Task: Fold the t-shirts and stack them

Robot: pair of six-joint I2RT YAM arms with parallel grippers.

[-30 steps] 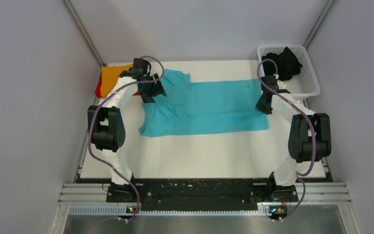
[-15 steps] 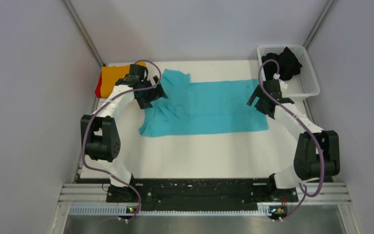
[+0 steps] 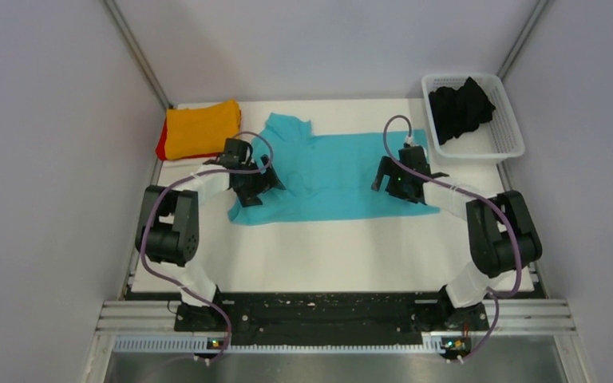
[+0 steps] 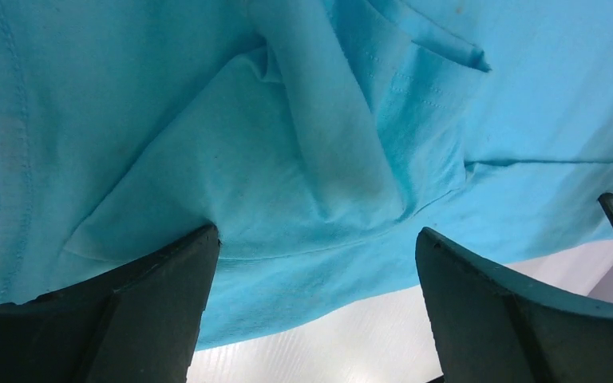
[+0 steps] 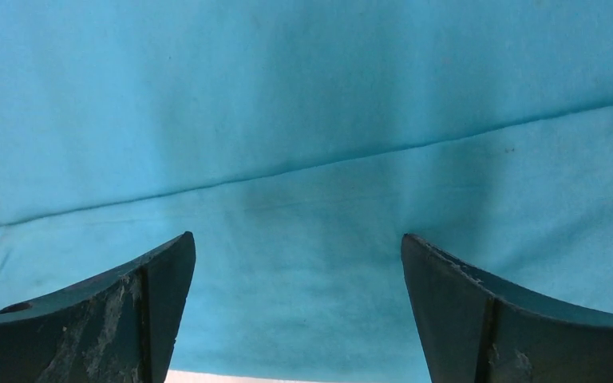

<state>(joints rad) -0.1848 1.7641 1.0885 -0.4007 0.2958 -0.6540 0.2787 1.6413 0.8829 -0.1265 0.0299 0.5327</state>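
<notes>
The turquoise shirt (image 3: 331, 167) lies on the table (image 3: 327, 255). It stretches long from left to right, with its collar at the left. The left fingers (image 4: 128, 319) are spread wide just above its crumpled left end. The right fingers (image 5: 511, 319) are spread wide too, above the smooth right part. Each arm is nearest its own end.

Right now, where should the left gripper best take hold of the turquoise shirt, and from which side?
Pinch the raised fold at the rumpled sleeve end of the turquoise shirt, coming straight down from above. Elsewhere it lies flat on the table, but this ridge stands up between the open fingers of the left gripper, so it probably offers the easiest bite.
</notes>
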